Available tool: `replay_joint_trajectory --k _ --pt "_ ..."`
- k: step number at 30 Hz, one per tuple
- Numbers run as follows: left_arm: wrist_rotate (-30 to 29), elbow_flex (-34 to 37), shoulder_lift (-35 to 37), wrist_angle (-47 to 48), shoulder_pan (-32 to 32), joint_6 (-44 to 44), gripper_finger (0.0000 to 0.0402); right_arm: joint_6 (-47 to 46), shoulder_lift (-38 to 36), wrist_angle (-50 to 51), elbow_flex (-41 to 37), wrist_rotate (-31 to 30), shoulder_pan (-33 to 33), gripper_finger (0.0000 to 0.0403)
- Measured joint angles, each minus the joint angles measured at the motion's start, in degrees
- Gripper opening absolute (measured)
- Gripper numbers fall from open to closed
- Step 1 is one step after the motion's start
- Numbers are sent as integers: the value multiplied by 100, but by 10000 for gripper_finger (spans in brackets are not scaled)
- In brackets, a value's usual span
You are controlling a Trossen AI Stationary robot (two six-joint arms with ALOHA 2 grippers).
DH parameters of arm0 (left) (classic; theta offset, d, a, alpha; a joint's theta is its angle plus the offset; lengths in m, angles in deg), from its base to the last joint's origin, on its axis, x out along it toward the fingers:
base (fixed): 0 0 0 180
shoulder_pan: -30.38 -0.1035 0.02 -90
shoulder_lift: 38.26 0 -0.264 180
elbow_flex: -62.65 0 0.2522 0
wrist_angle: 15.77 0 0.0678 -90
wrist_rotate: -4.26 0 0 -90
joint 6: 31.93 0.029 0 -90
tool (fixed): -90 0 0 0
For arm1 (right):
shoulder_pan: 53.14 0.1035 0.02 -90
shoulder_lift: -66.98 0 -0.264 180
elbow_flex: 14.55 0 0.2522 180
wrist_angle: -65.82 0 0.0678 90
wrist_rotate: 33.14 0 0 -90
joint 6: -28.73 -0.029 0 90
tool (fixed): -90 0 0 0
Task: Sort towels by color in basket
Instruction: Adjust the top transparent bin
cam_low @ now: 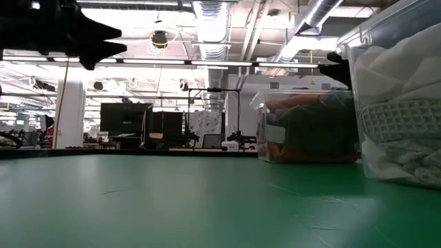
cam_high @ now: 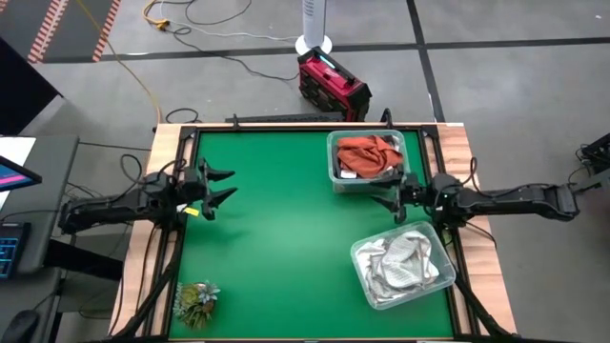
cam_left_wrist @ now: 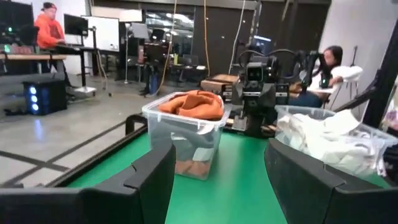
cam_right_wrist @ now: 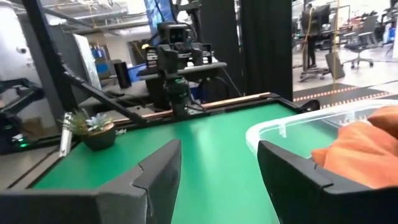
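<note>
Left of the clear plastic bin (cam_high: 335, 171) holding the rust-orange towel (cam_high: 370, 152), the left gripper (cam_high: 221, 185) hovers open and empty, well apart. The right gripper (cam_high: 390, 199) hangs just beside that bin, open and empty, far nearer. White and pale grey towels (cam_high: 402, 262) fill a second clear tub (cam_high: 365, 255) nearer the table's front edge.

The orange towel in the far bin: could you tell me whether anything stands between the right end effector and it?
Nothing visible but the bin's wall does. The right end effector, open, hovers just beside the clear bin, and the orange towel lies on top, uncovered; only the bin's wall separates them.
</note>
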Motion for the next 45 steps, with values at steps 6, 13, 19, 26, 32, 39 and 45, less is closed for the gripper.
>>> replay_joint_trajectory --k 6,13,19,26,32,39,45 --pt "36 85 643 1059 3 -292 235 -415 -571 1308 13 561 10 239" --pt "39 90 771 1767 4 -28 235 -1563 -1159 2203 -12 519 75 239" --pt "11 90 734 1832 4 69 235 -2119 -1234 2187 -13 533 68 239" --pt "-2 88 734 1864 4 -1526 235 -2096 -1238 2167 -13 533 68 239" --pt "-2 88 734 2314 4 -1612 235 -2091 -1238 2156 -15 533 68 239" --pt "-2 86 732 2941 4 -1693 235 -2066 -1238 2169 -15 535 68 239" --pt "11 75 732 3005 4 -1635 235 -2071 -1238 2149 -17 535 15 239"
